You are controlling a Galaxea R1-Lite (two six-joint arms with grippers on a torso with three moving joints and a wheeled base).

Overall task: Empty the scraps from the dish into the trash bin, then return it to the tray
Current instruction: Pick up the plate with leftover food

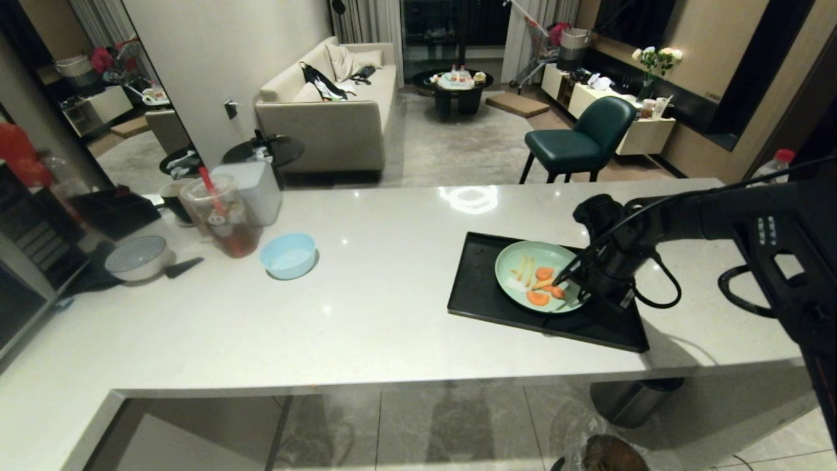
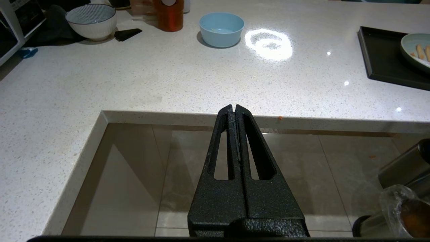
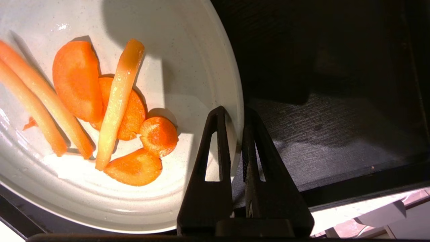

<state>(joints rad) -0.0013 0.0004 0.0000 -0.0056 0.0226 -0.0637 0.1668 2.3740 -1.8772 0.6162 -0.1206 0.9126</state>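
Two jaws of the right gripper (image 3: 235,112) are pinched nearly together on the rim of the mint-green dish (image 3: 201,67), one inside, one outside. That dish sits on the black tray (image 1: 480,294) on the desk (image 1: 366,307), carrot slices and pale sticks (image 3: 114,111) in it. Beyond the desk edge, the left gripper (image 2: 234,108) holds nothing, jaws pressed together.

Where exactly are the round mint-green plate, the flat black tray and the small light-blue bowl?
Round mint-green plate (image 1: 516,261), head view, bare far-left part of its inner surface.
Flat black tray (image 1: 477,288), head view, bare floor left of the plate.
Small light-blue bowl (image 2: 221,28), left wrist view, inside of the bowl.
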